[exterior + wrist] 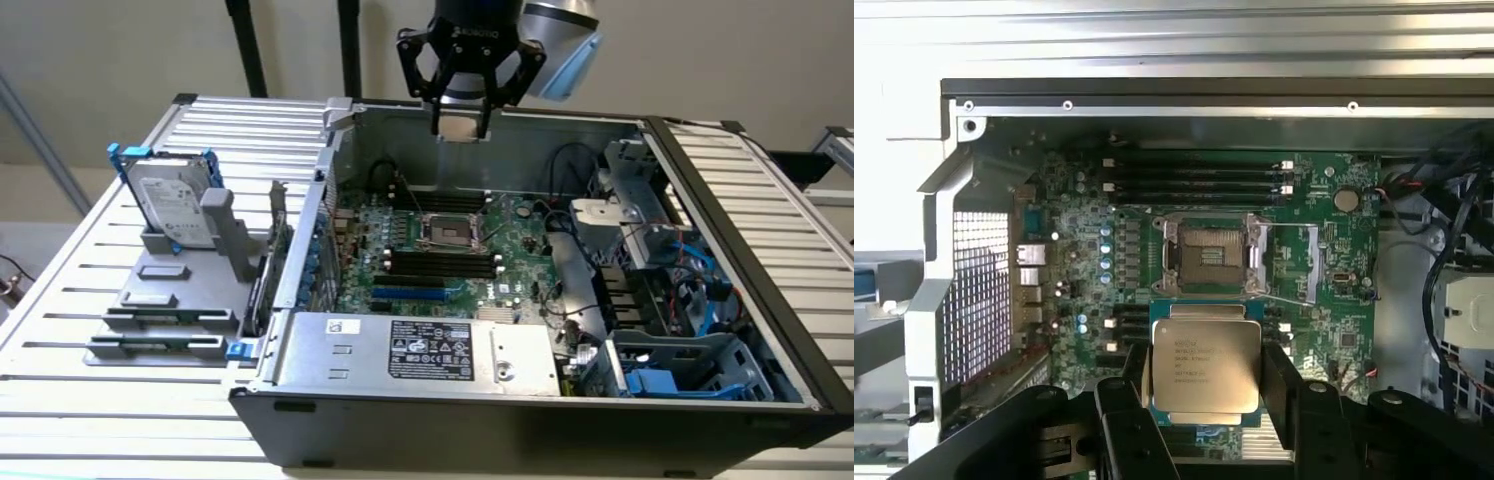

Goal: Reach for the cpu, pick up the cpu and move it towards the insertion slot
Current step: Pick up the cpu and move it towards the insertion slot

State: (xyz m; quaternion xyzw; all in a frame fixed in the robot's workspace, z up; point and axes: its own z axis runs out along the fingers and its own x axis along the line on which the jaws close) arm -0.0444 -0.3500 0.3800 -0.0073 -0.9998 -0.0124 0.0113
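gripper (1204, 385) clamped on the cpu (1206, 363) (flat, face up) above the insertion slot (1212, 255)

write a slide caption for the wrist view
End effector holding the cpu above the motherboard, just short of the open insertion slot.

cpu (1205, 362) in claw (1206, 385) above insertion slot (1211, 256)

Arm vertical, wrist pointing down; gripper (465, 127) raised high, black fingers (1282, 385) clamped on the cpu (1205, 362) edges
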